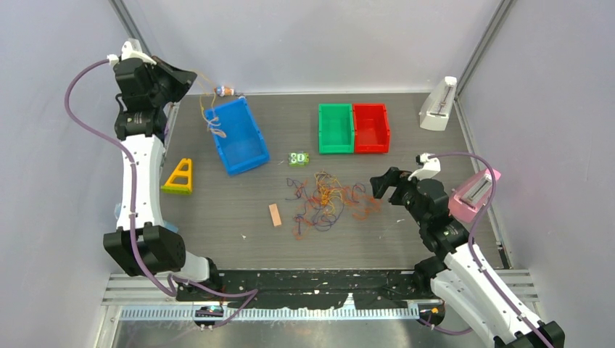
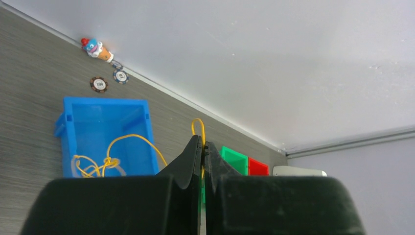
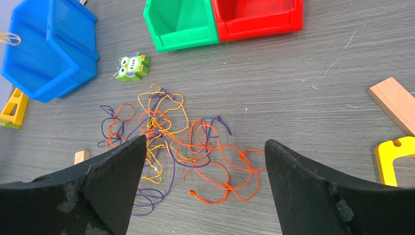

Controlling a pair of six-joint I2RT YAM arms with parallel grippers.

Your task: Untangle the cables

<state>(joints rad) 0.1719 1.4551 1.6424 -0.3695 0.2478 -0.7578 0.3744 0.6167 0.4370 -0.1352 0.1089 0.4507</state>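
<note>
Left gripper (image 2: 201, 144): raised at ten o'clock of the table (image 1: 406, 239), jaws pinched together on a yellow strand (image 2: 128, 138), likely to keep it apart from the rest.
Blue bin (image 1: 246, 148): rigid plastic, set at an angle; strand's knotted loops dangling over its left side.
Cables (image 3: 171, 142): thin, limp threads in orange, yellow and purple, heaped mid-table.
Right gripper (image 3: 205, 143): at three o'clock of the heap, jaws wide apart, holding nothing, probably poised for the next pick.

We see a blue bin (image 1: 236, 136) far left, a green bin (image 1: 335, 128) touching a red bin (image 1: 371, 127) to its right, an owl block (image 1: 298, 159) nearer.
</note>
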